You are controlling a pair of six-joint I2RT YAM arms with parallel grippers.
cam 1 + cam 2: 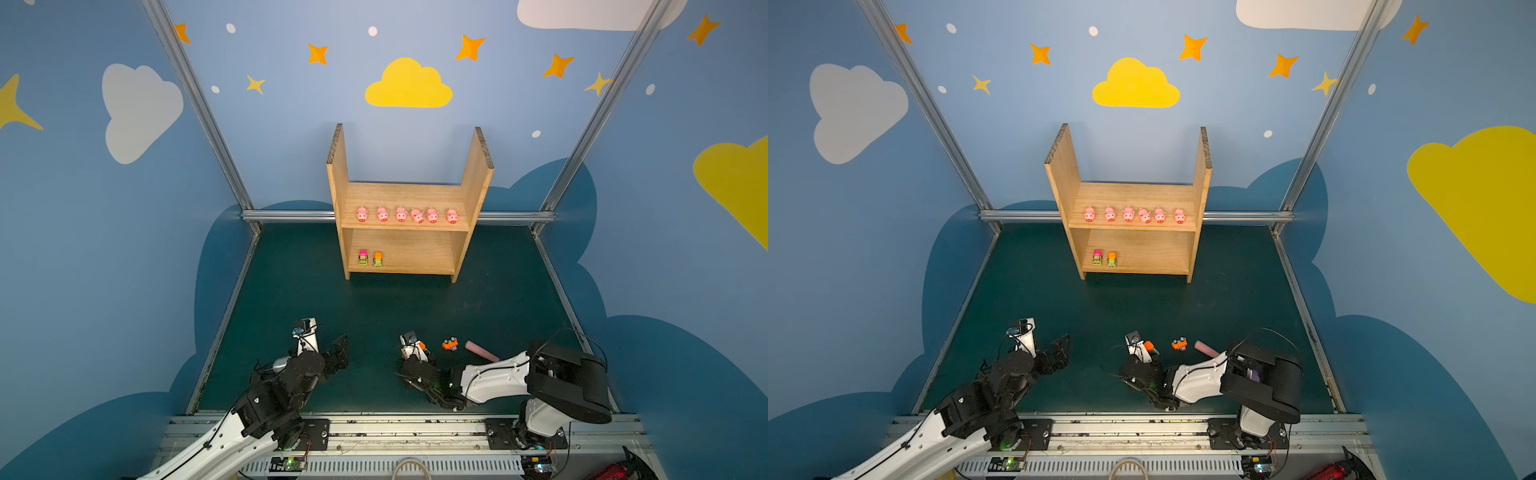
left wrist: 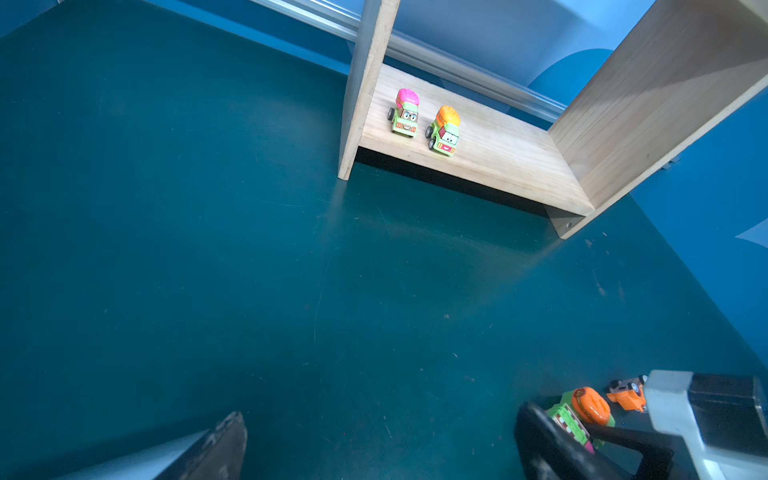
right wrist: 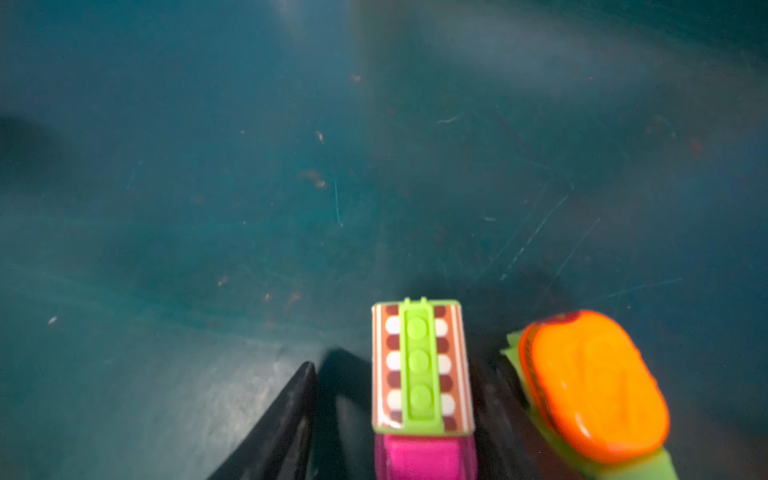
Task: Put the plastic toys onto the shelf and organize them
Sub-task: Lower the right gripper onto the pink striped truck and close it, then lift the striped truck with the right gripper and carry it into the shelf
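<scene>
Over on the near left, the left gripper (image 1: 341, 353) hangs low above the mat (image 1: 374, 307), jaws spread wide with nothing between them.

Across to the right gripper (image 3: 397, 374), down at the mat near the middle front. A pink-and-green toy (image 3: 422, 365) sits right between its 2 black fingers (image 3: 291, 415). One finger is tight beside the toy, but there's a dark strip by the other. I can't tell if that's a real clamp or just jaws standing around it.

Just outside the tight finger lies an orange-domed truck (image 3: 594, 386), right beside it. An orange car (image 1: 450, 344) lies on the mat a little further right in both top views. Next along is a pink handle (image 1: 481, 351), its near end running under the right arm.

At the back centre stands the shelf (image 1: 338, 174). 6 pigs (image 1: 401, 214) line the front of the upper board, snouts forward. At the left end of the lower board, a pink-top truck (image 2: 405, 112) and an orange-top truck (image 2: 444, 131) stand side by side, faces out.
</scene>
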